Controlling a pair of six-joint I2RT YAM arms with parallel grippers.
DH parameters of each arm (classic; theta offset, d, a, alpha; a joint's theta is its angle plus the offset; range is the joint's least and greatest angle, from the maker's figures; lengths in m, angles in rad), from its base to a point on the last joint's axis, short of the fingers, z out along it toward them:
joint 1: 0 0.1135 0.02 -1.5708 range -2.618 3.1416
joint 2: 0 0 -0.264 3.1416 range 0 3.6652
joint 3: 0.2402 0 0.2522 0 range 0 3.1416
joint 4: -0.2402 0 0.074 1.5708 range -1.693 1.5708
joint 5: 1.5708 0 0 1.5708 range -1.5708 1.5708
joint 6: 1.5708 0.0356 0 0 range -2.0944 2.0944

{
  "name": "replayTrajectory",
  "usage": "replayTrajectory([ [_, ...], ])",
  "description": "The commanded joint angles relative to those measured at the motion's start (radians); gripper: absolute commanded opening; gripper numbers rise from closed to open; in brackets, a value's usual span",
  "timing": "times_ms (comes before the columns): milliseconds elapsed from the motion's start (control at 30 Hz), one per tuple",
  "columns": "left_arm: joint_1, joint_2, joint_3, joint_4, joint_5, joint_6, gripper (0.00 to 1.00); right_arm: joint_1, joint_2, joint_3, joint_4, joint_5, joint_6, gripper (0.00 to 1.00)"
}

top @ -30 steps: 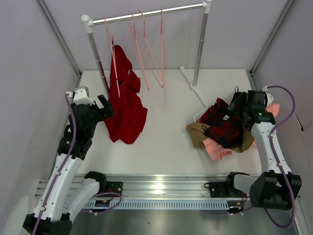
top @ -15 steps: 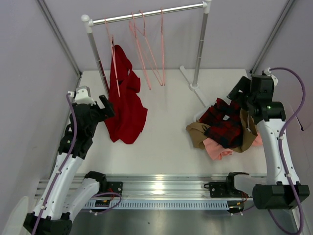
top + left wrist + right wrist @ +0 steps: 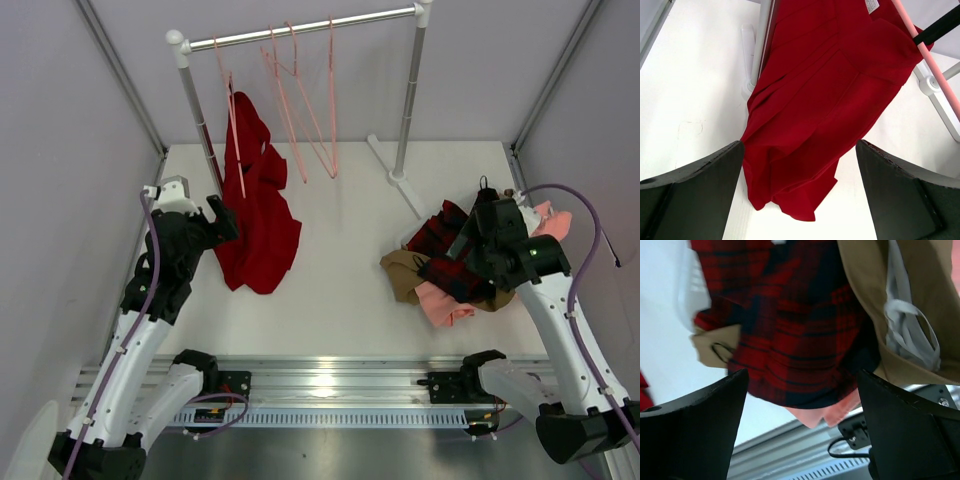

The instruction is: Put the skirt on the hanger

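The skirt, red and dark plaid, lies crumpled on top of a clothes pile at the table's right; it fills the right wrist view as plaid cloth. My right gripper hovers just over it, open, with the skirt's near hem between the spread fingers and nothing gripped. Several pale-pink hangers, the nearest bare hanger among them, hang on the rail at the back. My left gripper stands open at the left, facing the plain red garment, empty.
A tan garment and a pink one lie under the skirt. The red garment hangs from a pink hanger beside the rack's left post. The rack's right post and foot stand behind the pile. A metal rail runs along the near edge.
My right arm rose at the pile's far right, then swung forward and down over the skirt, jaws still open. The left arm has barely moved.
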State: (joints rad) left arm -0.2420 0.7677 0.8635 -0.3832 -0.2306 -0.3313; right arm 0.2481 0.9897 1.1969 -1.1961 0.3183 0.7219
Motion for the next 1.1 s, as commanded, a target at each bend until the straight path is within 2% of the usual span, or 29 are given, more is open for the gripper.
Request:
replayTrajectory([
  [0,-0.01,-0.01,-0.003,0.032,0.016,0.011,0.99,0.002,-0.014,-0.051,0.019,0.041,0.041,0.95],
  [33,-0.01,-0.011,-0.003,0.032,0.016,0.011,0.99,0.002,-0.01,-0.087,0.039,0.033,0.037,0.94],
  [167,-0.01,-0.016,-0.006,0.029,0.014,0.011,0.99,0.002,0.001,-0.141,0.127,0.057,0.03,0.8],
  [333,-0.008,-0.01,-0.003,0.029,0.013,0.009,0.99,-0.024,0.007,-0.149,0.217,0.1,-0.025,0.71],
  [433,-0.008,-0.002,0.003,0.026,0.011,0.011,0.99,-0.058,0.029,-0.145,0.257,0.065,-0.065,0.6],
  [467,-0.008,-0.001,0.003,0.021,0.007,0.011,0.99,-0.064,0.035,-0.138,0.253,0.062,-0.073,0.45],
  [533,-0.008,0.002,0.005,0.017,-0.004,0.011,0.99,-0.075,0.049,-0.102,0.237,0.061,-0.079,0.22],
  [567,-0.008,0.001,0.003,0.015,-0.007,0.011,0.99,-0.075,0.049,-0.086,0.227,0.065,-0.082,0.0],
  [700,-0.008,0.007,0.005,0.02,0.004,0.012,0.99,-0.076,0.038,0.024,0.219,0.061,-0.113,0.0],
  [833,-0.008,0.009,0.003,0.024,0.017,0.014,0.99,-0.073,0.047,0.257,0.242,-0.01,-0.173,0.0],
  [1067,-0.006,0.007,0.011,0.014,0.013,0.018,0.99,-0.041,0.098,0.511,0.423,-0.165,-0.297,0.0],
])
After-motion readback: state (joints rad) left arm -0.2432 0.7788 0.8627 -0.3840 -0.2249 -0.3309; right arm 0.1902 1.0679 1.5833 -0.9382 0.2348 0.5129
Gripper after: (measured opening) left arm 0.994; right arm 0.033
